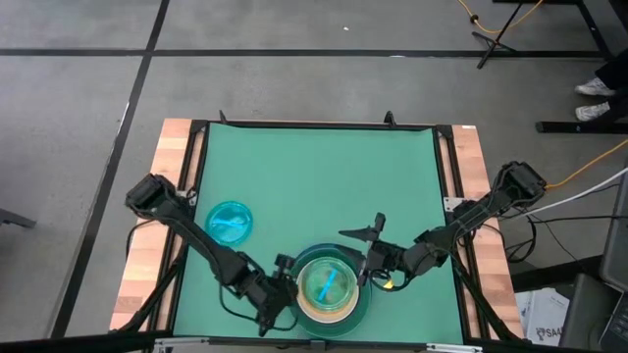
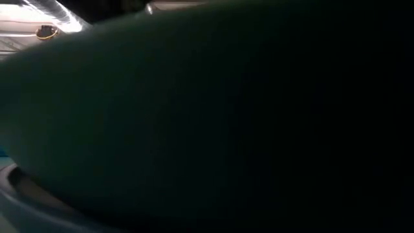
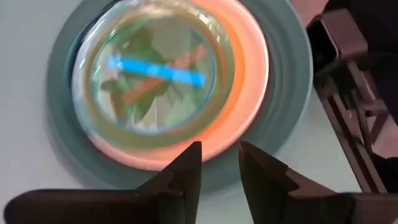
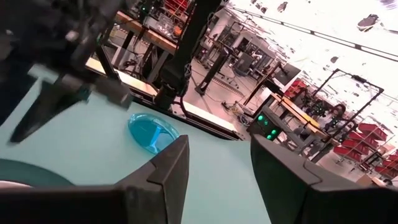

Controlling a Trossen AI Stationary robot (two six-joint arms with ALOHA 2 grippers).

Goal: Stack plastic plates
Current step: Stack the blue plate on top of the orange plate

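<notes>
- The stack (image 1: 329,286) sits at the desk's near edge, midway between the two arms; its plates nest by size, a dark green one at the bottom, an orange rim above it, and a translucent cyan plate (image 3: 152,74) on top, so the pile looks steady and low
- One cyan plate (image 1: 230,223) lies alone on the green desk (image 1: 314,176), up and to the left of the stack and well apart from it; judged from this, it is the last piece to bring over
- The left gripper (image 3: 219,163) hovers just beside the stack's left rim, its fingers slightly parted and holding nothing; it is the nearer one to the lone plate
- The right gripper (image 4: 217,162) hangs just beside the stack's right rim, fingers spread and empty; its camera looks across the desk toward the lone plate (image 4: 153,132)
- Nothing lies between stack and lone plate; the left arm itself crosses close by that plate, which could crowd a reach
- The low view is blocked by something dark and close
</notes>
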